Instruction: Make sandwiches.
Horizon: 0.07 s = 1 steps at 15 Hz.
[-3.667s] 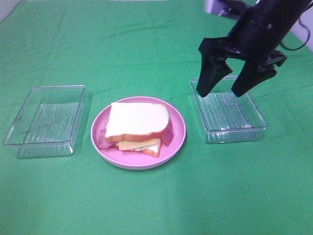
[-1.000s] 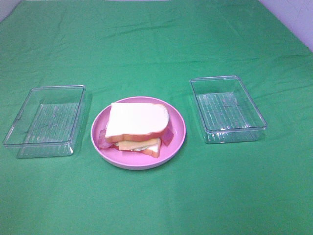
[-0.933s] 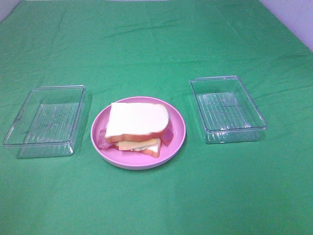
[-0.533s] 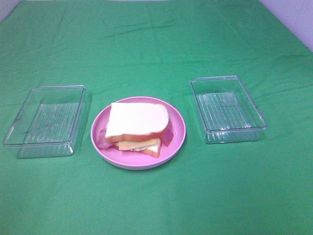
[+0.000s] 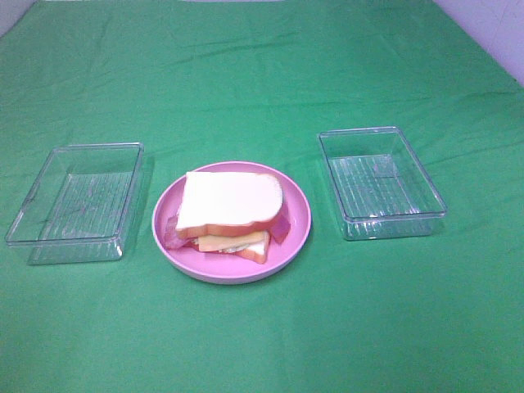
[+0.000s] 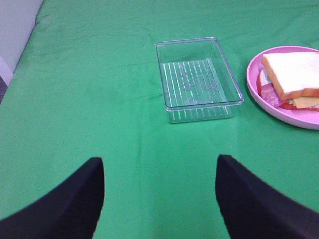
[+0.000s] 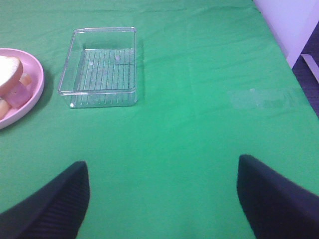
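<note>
Green cloth (image 5: 262,74) covers the whole table in the exterior high view, and neither arm shows there. At the middle sits a pink plate (image 5: 296,232) carrying the sandwiches (image 5: 232,203): a white bread slice with an orange-brown crust on top, a yellow cheese edge and a second slice under it, and pink strips poking out at both sides. A clear tray (image 5: 75,201) lies to the left of the plate and a second clear tray (image 5: 381,182) to the right, each apart from the plate's rim and with nothing inside. From the left wrist view, the left gripper (image 6: 159,199) hangs above bare cloth with its two dark fingers (image 6: 65,204) spread wide and nothing between them; the left-hand tray (image 6: 198,78) lies ahead of it and the plate (image 6: 261,94) with the stacked bread (image 6: 291,73) shows to the right of the tray, cut by the frame edge. From the right wrist view, the right gripper (image 7: 164,201) is likewise held over empty cloth, its fingers (image 7: 271,199) set far apart and holding nothing; the right-hand tray (image 7: 99,67) lies ahead, with only a sliver of the plate (image 7: 32,94) and the sandwich's edge (image 7: 10,74) to the left of it. Only the finger tips appear in both wrist views, so how high each arm hangs over the table is probably not to be judged.
</note>
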### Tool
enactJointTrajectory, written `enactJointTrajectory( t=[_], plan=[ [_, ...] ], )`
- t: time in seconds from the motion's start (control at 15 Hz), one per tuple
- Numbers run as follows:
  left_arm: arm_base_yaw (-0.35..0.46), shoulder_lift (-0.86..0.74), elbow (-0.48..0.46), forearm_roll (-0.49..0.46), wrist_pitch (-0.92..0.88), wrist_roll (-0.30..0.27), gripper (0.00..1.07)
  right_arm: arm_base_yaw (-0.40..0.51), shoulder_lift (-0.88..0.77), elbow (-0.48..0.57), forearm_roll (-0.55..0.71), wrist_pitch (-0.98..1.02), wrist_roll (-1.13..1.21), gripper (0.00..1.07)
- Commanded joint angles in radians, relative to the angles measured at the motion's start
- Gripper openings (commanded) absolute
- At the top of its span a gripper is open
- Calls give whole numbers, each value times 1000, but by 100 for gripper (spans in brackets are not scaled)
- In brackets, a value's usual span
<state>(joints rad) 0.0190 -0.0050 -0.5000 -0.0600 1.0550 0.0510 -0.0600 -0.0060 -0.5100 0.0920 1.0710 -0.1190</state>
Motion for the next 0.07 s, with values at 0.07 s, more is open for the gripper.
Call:
enactJointTrajectory(
  t=[0.07],
  plan=[
    [1,-22,2,-9,-12,0,62,-4,-15,4,-5,-11,-12,77]
  ],
)
